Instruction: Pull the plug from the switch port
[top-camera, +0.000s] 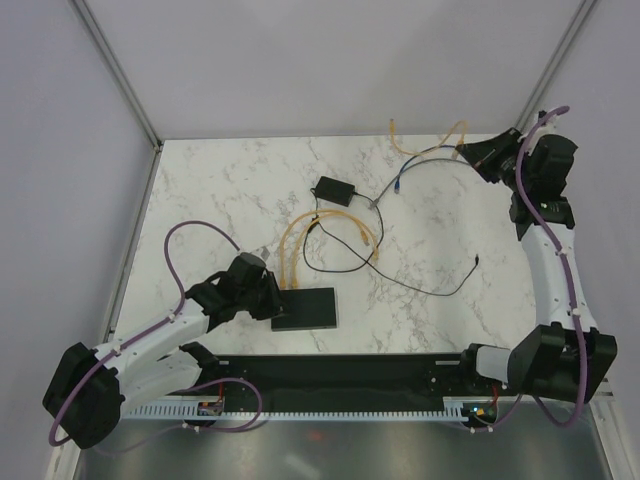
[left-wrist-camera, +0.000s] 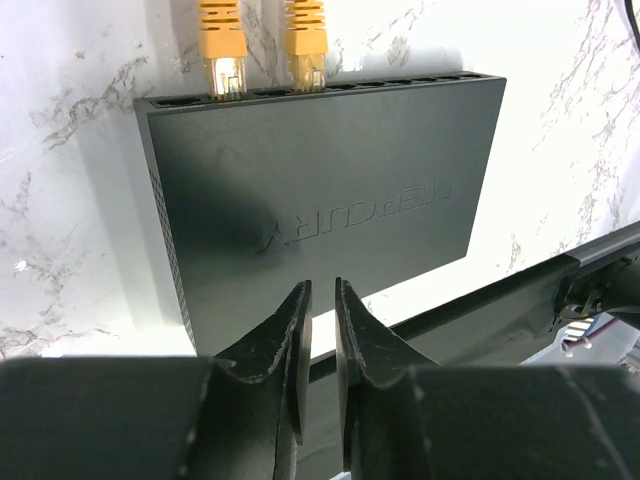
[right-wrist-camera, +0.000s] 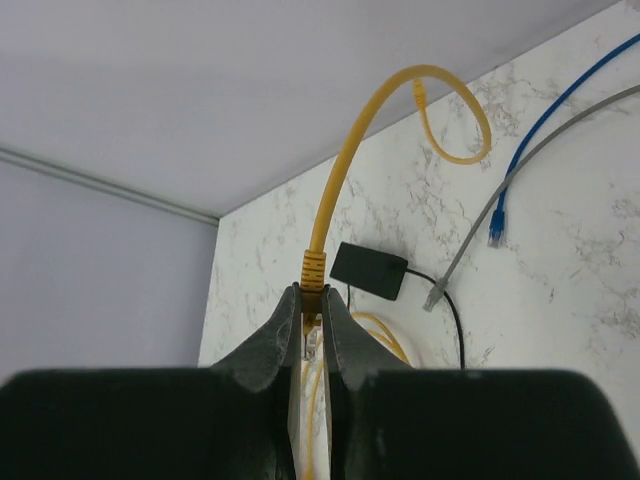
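The switch (top-camera: 308, 308) is a flat black box lying near the table's front edge. In the left wrist view the switch (left-wrist-camera: 320, 200) has two yellow plugs (left-wrist-camera: 222, 58) seated in sockets at the left end of its far edge. My left gripper (top-camera: 268, 300) sits at the switch's left side. Its jaws (left-wrist-camera: 320, 300) stand nearly together with nothing between them, over the near edge. My right gripper (top-camera: 480, 153) is at the far right corner, shut on a loose yellow plug (right-wrist-camera: 314, 272) whose cable (right-wrist-camera: 400, 95) curls up and away.
A smaller black box (top-camera: 335, 190) with thin black leads lies mid-table and also shows in the right wrist view (right-wrist-camera: 368, 270). A blue cable end (right-wrist-camera: 495, 230) and a grey one (right-wrist-camera: 432, 294) lie near it. Yellow cable loops (top-camera: 300, 240) run behind the switch. A black rail (top-camera: 350, 375) borders the front.
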